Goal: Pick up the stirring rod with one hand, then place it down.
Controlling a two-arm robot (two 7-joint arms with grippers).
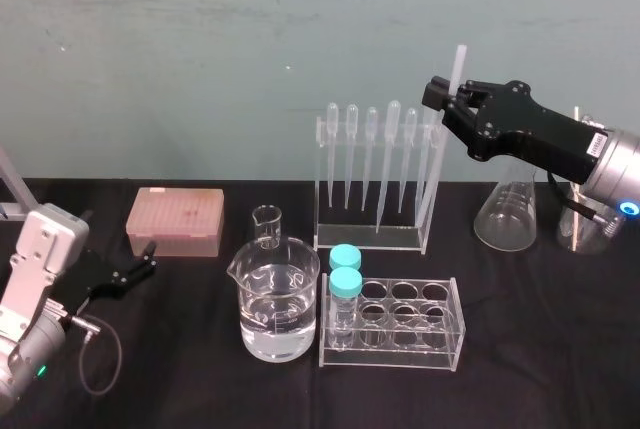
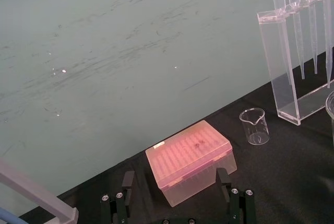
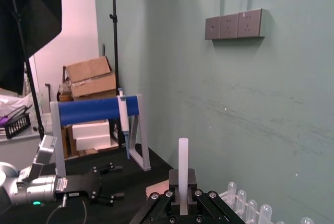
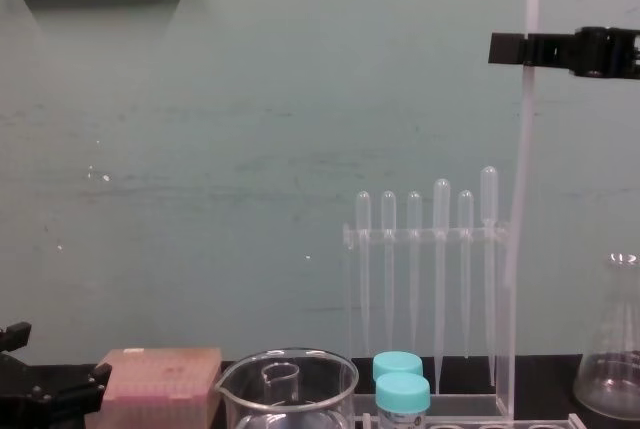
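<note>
- Grip of my right gripper (image 1: pixel 447 99) is clamped on the stirring rod (image 4: pixel 520 199) close to its top end, high above the black table (image 1: pixel 200 379).
- Rod stands nearly upright, with a short stub above my fingers. Its length runs down beside the right end of the pipette rack (image 1: pixel 370 239). I cannot tell whether its foot touches anything.
- My left gripper (image 1: pixel 140 267) sits low on the left, fingers (image 2: pixel 128 182) spread and holding nothing, near the pink tip box (image 1: pixel 175 219).
</note>
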